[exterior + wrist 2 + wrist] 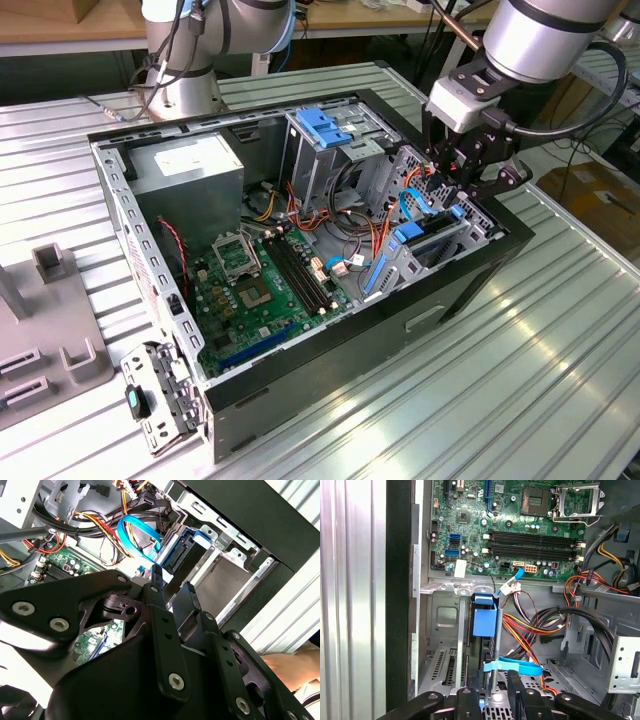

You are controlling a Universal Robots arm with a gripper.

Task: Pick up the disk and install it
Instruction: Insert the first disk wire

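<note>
Exterior view overlooks computer case [470,272]; both wrist views look past gripper [492,699] into it

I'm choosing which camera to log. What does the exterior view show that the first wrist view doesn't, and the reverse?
Exterior view: the whole computer case, the power supply box and the arm. First wrist view: the vented metal panel beside the disk. Both: the motherboard, the disk and the gripper over it.

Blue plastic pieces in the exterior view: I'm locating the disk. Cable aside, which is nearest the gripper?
The blue rail on the disk, below the gripper; the blue latch tops the cage, farther off.
</note>
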